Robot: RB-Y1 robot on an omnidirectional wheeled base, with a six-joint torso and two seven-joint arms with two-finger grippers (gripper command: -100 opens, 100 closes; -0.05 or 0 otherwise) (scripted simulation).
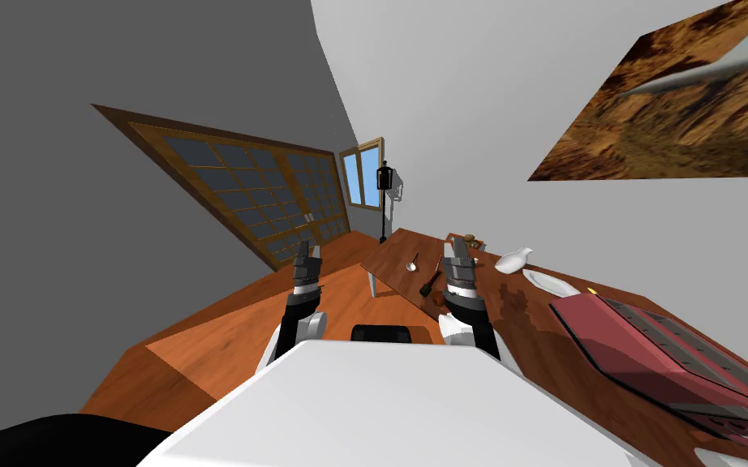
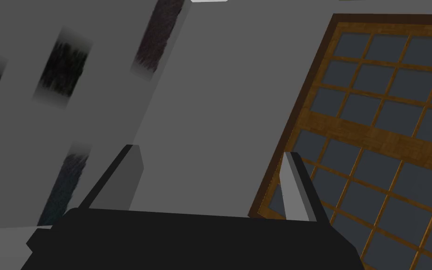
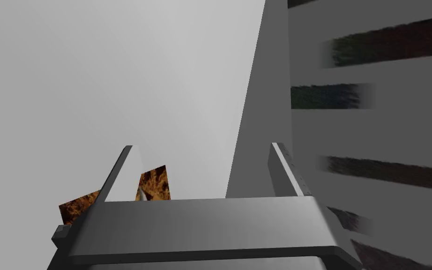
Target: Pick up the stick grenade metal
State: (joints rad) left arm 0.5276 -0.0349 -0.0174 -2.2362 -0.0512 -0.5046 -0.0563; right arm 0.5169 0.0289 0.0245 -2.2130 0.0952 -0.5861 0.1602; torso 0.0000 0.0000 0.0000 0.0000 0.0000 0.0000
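Observation:
The stick grenade (image 1: 430, 284) is a short dark stick with a thicker end, lying on the brown wooden table (image 1: 526, 332) near its left edge. My right gripper (image 1: 455, 245) is raised just to the right of it and above the table, pointing away from me. Its fingers (image 3: 280, 168) stand open with nothing between them. My left gripper (image 1: 306, 248) is held up over the wooden floor, well to the left of the table. Its fingers (image 2: 294, 187) are also open and empty.
A small ladle (image 1: 413, 263) lies beyond the grenade. A white jug (image 1: 515, 259), a white plate (image 1: 549, 282) and a large dark red case (image 1: 656, 353) sit further right on the table. A black stand (image 1: 382, 194) is at the far corner.

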